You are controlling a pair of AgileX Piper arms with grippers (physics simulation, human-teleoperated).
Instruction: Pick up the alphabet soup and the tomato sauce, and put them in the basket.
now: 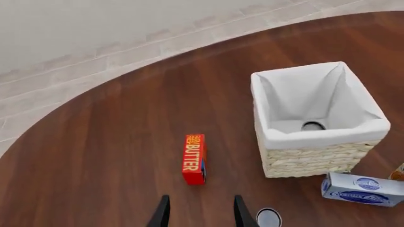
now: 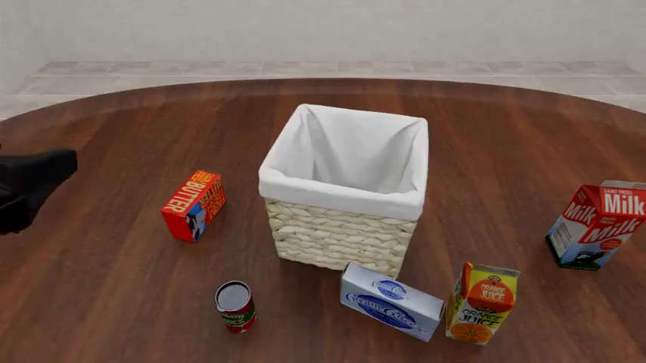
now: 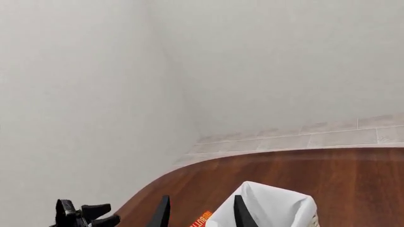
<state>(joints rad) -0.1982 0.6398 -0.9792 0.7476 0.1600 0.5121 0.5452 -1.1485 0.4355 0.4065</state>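
The basket (image 2: 343,200) stands upright mid-counter (image 2: 121,302); the left wrist view shows one silver-topped can (image 1: 312,126) at its bottom. The tomato sauce (image 2: 234,305) stands upright on the counter, outside the basket, near its front left corner. The left claw (image 1: 200,211) is parted and empty, off to the left of the butter box (image 1: 194,159). The right claw (image 3: 200,211) is likewise parted, holding nothing.

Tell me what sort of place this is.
Probably a simulated kitchen or pantry tabletop: a round dark wooden table on pale tiled floor, holding grocery packages such as a red butter box and a red-and-white milk carton, around a pale wicker basket with white lining.
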